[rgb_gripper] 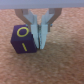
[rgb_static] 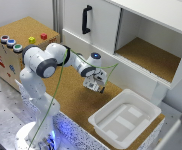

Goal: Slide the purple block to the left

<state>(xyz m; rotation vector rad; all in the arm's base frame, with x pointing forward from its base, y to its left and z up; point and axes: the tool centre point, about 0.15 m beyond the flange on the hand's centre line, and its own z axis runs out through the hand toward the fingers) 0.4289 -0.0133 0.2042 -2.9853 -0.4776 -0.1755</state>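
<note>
Pincer (rgb_gripper: 39, 36): down close to the cork tabletop (rgb_static: 76, 102), fingers shut together, grasping nothing. In the exterior view (rgb_static: 95, 86) seen near the middle of the scene, hanging from the white arm (rgb_static: 56, 60).
Fingers (rgb_gripper: 41, 37): two pale blades side by side, one of them just beside an edge of the block; contact cannot be told from the blurred wrist view.
Purple block (rgb_gripper: 22, 40): dark cube with yellow marks on two faces, resting flat on the cork surface, outside the fingers, at one side of the pincer. In the exterior view hidden under the pincer, not to be made out.
Tabletop: brown cork, running from the wooden box toward the white tray.
White tray (rgb_static: 141, 102): at the near right in the exterior view, well apart from the pincer.
Wooden box (rgb_static: 21, 30): at the far left in the exterior view, with a yellow block (rgb_static: 31, 39) and a red block (rgb_static: 43, 36) on top, and three round buttons (rgb_static: 10, 43) near its front edge.
Cabinet (rgb_static: 106, 25): white, a short way behind the pincer, one door with a black handle (rgb_static: 85, 19), an open compartment at its right.
</note>
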